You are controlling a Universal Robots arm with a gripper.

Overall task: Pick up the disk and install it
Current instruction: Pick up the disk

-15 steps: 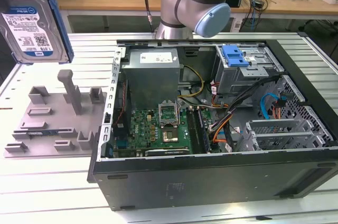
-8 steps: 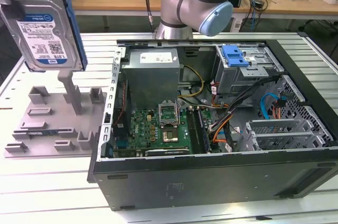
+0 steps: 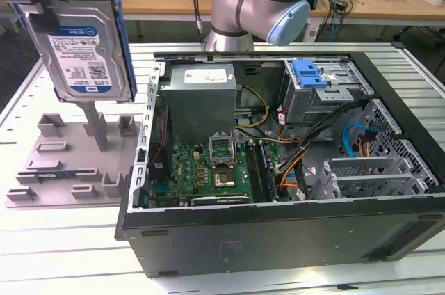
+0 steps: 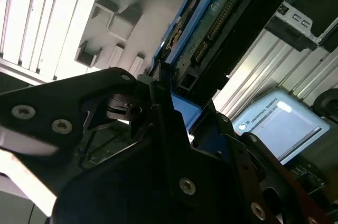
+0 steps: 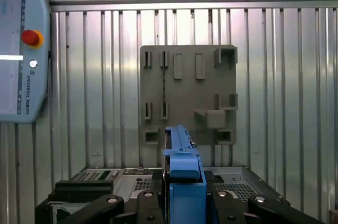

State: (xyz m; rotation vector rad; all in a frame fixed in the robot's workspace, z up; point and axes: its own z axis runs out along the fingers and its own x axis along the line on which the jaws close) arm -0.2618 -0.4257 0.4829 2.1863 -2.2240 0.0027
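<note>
Disk, a flat silver rectangular hard drive with a white-and-blue label in a blue plastic carrier frame (image 3: pixel 83 48), was clamped upright between the black gripper's (image 5: pixel 183 200) fingers. It was raised outside the open black computer case (image 3: pixel 292 239), off its side at the exterior view's left. A grey slotted plastic fixture plate (image 3: pixel 62 163) lay just beside that case.

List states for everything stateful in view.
disk: upright, in the air, gripped by its blue frame.
gripper: shut on the disk.
computer case: on its side, side panel off, inside exposed.
gray holder plate: flat on the table, below the disk.
teach pendant: screen lit.
</note>
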